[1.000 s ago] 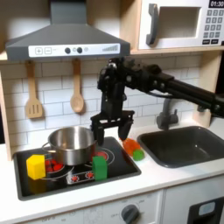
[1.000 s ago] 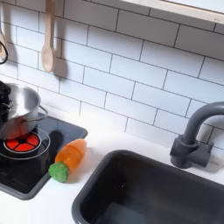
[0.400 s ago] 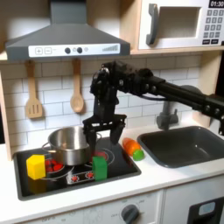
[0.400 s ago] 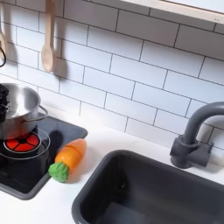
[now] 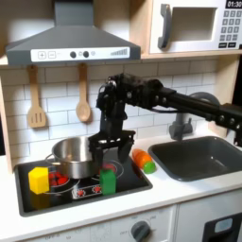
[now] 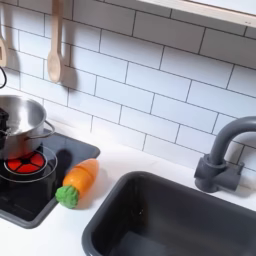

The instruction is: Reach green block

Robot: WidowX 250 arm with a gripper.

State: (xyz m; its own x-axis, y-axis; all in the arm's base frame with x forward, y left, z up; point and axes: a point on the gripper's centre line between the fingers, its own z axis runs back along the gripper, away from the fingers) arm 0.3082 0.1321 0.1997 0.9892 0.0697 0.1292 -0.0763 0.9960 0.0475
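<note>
green block (image 5: 109,180) below spread fingers (image 5: 95,156)

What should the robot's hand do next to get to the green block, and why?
Probably drop straight down a little. In the first exterior view the hand hangs open right above the green block on the stove, its fingers either side of the block's top, with the silver pot close beside, so sideways moves look risky.

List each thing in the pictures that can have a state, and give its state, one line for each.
pincer: open, fingers on either side above the green block
green block: upright on the stove, not gripped
yellow block: on the stove, free
metal pot: upright, no lid
toy carrot: lying beside the stove
sink: nothing seen in it
wooden spoon: hanging on the wall
</note>
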